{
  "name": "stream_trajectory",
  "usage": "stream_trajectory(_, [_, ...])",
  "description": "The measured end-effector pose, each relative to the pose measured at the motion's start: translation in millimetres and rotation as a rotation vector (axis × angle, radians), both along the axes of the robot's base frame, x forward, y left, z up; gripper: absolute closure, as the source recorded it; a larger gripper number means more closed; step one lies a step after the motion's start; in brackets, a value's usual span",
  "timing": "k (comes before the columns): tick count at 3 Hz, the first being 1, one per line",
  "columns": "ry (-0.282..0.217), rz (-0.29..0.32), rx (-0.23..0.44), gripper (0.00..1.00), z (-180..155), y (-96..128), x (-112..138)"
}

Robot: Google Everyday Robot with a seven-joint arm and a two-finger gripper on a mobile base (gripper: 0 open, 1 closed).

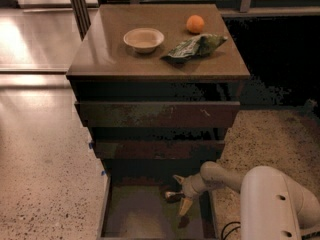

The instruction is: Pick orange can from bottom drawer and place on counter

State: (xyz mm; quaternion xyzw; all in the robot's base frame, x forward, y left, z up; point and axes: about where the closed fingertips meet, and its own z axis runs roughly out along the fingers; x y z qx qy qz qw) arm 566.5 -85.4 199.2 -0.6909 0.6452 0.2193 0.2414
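The bottom drawer (132, 215) is pulled open at the foot of the dark cabinet, showing its greyish-brown floor. My gripper (181, 193) reaches down into its right rear part from the right. A small dark thing with a pale end, likely the orange can (172, 197), lies right at the gripper, mostly hidden by it. The can is not held. The counter (110, 51) is the glossy brown top of the cabinet.
On the counter stand a pale bowl (144, 38), a round orange fruit (195, 24) and a green foil snack bag (195, 47). Two narrower drawer fronts (157, 114) sit above the open drawer. My white arm and body (275, 204) fill the lower right. Speckled floor lies around.
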Motion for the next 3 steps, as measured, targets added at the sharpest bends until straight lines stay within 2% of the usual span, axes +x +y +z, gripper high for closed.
stream_trajectory(3, [0.061, -0.028, -0.014, 0.0, -50.9, -9.8, 12.4])
